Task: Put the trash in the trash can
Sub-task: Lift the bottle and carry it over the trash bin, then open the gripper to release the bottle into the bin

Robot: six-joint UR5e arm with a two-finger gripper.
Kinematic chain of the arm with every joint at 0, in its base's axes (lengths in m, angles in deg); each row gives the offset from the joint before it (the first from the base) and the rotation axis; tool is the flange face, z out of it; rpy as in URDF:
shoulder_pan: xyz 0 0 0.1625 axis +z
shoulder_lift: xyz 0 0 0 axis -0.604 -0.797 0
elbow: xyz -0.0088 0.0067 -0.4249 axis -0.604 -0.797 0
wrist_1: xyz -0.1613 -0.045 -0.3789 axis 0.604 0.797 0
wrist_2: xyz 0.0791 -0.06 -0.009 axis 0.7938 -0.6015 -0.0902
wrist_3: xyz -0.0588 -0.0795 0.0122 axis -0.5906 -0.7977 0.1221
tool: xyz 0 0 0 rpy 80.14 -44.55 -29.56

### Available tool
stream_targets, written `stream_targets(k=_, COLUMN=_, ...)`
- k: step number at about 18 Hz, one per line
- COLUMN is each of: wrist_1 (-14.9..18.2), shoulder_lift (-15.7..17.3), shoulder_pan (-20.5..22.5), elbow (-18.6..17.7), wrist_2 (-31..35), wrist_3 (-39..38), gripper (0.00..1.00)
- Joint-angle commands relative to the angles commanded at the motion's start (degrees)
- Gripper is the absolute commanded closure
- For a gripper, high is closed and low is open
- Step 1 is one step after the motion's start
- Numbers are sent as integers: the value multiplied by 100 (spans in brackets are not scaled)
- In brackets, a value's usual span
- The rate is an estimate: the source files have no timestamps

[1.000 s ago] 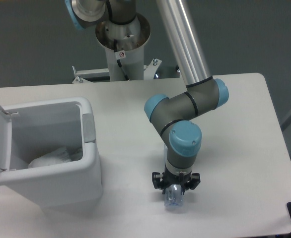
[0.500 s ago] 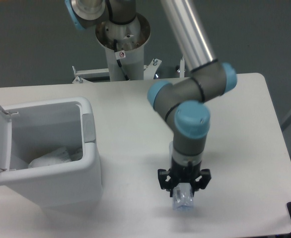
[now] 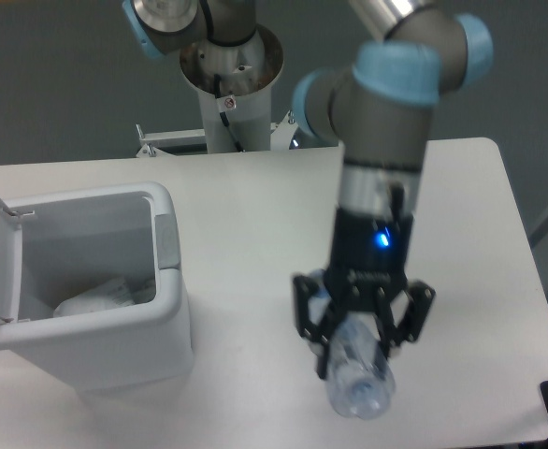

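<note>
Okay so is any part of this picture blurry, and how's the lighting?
In the fixed camera view, the arm's upper joints look soft and smeared, and so do the tool and the clear bottle it grips. Lighting is even and diffuse: faint shadows on the table, and the trash can stays crisp.

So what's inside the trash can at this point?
The trash can stands open, lid up. Inside lies one crumpled white piece against the near wall; that wall hides the floor beneath it. The plastic bottle is not inside: the tool holds it above the table.
</note>
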Motion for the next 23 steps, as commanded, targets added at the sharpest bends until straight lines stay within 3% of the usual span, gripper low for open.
stream_targets(k=4, wrist_1=9, shoulder_lift=326, shoulder_pan=-298, elbow=-96, wrist_2=-36, wrist_3=-211, gripper=37)
stream_targets(k=7, wrist_1=9, shoulder_lift=423, shoulder_pan=-826, elbow=-395, wrist_2=-9, wrist_3=-194, gripper=37)
stream_targets(k=12, wrist_1=17, shoulder_lift=283, shoulder_pan=-1441, elbow=-448, wrist_2=-27, wrist_3=-168, gripper=37)
stream_targets(k=16, wrist_1=0, shoulder_lift=265, shoulder_pan=-1697, elbow=-834, wrist_2=8, wrist_3=-124, gripper=35)
stream_targets(k=18, wrist_1=0, shoulder_lift=274, shoulder_pan=-1697, elbow=-966, wrist_2=8, wrist_3=-124, gripper=21)
stream_targets(k=19, wrist_1=0, shoulder_lift=291, shoulder_pan=-1697, elbow=-975, wrist_2=26, wrist_3=-107, gripper=7)
stream_targets(k=20, wrist_1=9, shoulder_lift=326, shoulder_pan=-1697, elbow=-984, wrist_2=35, wrist_3=-54, gripper=0)
stream_targets(k=23, wrist_1=17, shoulder_lift=423, shoulder_pan=-1671, elbow=-923, wrist_2=44, wrist_3=-62, gripper=0)
